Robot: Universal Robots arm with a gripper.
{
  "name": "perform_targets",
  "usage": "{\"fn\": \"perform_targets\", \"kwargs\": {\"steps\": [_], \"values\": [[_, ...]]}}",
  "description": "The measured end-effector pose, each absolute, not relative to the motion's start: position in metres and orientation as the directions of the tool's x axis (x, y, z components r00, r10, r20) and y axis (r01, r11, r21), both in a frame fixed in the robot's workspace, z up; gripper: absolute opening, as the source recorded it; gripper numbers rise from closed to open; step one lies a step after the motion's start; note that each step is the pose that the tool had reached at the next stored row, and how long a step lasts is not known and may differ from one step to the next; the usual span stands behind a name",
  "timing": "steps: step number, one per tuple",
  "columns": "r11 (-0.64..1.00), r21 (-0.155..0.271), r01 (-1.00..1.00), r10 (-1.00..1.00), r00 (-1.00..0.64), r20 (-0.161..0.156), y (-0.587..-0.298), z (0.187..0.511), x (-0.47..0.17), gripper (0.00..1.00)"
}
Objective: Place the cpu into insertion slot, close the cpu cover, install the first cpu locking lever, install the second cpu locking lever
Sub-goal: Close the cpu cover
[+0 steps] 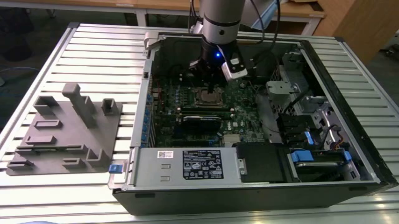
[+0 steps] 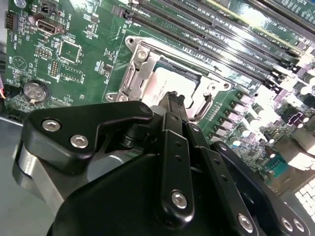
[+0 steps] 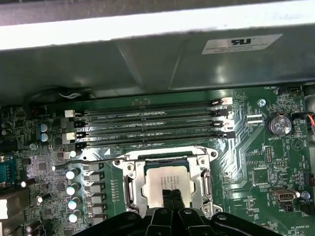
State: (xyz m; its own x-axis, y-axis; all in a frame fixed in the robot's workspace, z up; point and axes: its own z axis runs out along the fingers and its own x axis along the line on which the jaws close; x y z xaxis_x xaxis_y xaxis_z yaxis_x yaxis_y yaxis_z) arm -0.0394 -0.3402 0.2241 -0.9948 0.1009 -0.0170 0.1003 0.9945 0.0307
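My gripper point(image 3: 172, 195) fingers pinched narrow, holding nothing, tips over cpu point(image 3: 165, 178) seated in insertion slot point(image 3: 165, 161); cpu cover point(image 3: 204, 183) framing it.

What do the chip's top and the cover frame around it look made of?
The chip: dull grey metal, matte, judging by its flat, soft sheen. The cover frame: bright silvery stamped metal, probably steel, given sharp glints along its bent edges.

Silver-grey cpu point(image 3: 162, 178) lies flat in the insertion slot point(image 3: 162, 162), silvery cpu cover point(image 3: 133, 184) lowered around it.
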Motion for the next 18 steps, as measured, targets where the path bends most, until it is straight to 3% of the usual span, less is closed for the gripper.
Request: {"fn": "perform_targets", "kwargs": {"steps": [18], "values": [[0.999,0.031,0.031,0.031,-0.999,-0.017,-0.3401,0.2216,-0.0396,0.11]]}}
